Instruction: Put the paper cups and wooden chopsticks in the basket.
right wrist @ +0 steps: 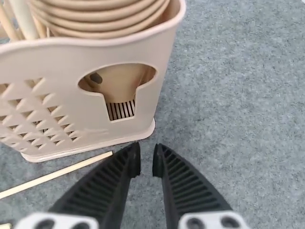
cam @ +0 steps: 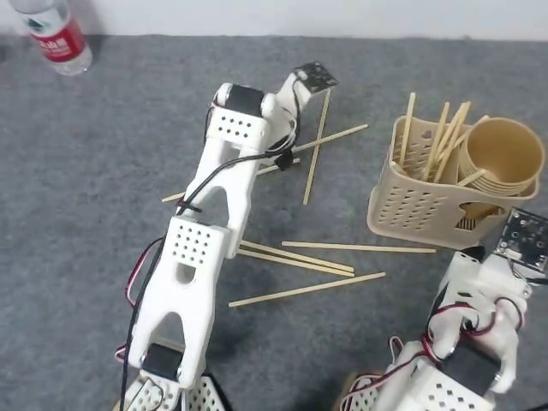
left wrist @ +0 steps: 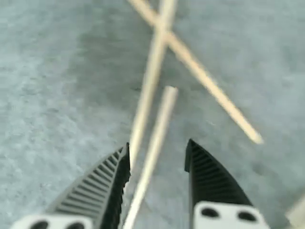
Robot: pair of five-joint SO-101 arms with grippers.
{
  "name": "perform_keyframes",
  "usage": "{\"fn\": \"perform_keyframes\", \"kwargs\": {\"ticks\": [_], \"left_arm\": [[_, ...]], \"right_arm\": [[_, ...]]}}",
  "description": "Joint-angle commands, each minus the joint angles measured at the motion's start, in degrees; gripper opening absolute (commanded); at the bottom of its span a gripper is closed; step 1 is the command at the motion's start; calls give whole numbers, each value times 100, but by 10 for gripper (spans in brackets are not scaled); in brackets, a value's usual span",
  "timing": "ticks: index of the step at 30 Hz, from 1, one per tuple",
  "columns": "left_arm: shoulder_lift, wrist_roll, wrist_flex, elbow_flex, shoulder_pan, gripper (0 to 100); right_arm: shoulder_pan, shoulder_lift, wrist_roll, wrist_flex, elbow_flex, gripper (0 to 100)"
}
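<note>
**Between the left jaws: one chopstick, lined up for a pinch**

Between the open fingers of the left gripper lay a chopstick, flat on the carpet. Its long axis ran almost straight out from the gripper, parallel to the fingers rather than across them. Its far end stopped just short of a crossed pair beyond. Neither finger touched it, as far as could be seen. The coming move seemed to turn on that alignment. Closing would catch the stick along its length, and the tips probably needed to drop closer to the carpet first.

Seen from above, the left arm stretched far out over the scatter, well apart from the basket, which stood off to its right. Cups were nested in the basket, with several sticks upright beside them. More strays lay on the carpet between the arms.

Just beside the basket's foot sat the right gripper, its fingers all but closed on nothing, with one stray lying near it. The right arm was the nearer one to the basket, and the left arm was the nearer one to the chopstick. A bottle stood at the far corner.
</note>
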Motion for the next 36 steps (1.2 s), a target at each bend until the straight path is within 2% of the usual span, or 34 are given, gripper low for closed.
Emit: {"fn": "perform_keyframes", "kwargs": {"ticks": [1, 7, 20, 26, 29, 36], "left_arm": [[132, 1081, -765, -66, -176, 183], [290, 853, -1196, -48, -158, 184], [862, 97, -985, -57, -141, 171], [1020, -1002, -387, -40, -220, 65], [1029, -1301, -290, -48, -220, 13], [1029, -1908, 18, -66, -176, 12]], "right_arm": [[-57, -22, -9, -66, -44, 58], [-57, -22, -9, -66, -44, 58], [-48, -22, -9, -57, -44, 58], [-48, -22, -9, -48, -44, 58], [-48, -22, -9, -48, -44, 58], [-31, -22, -9, -48, -35, 58]]}}
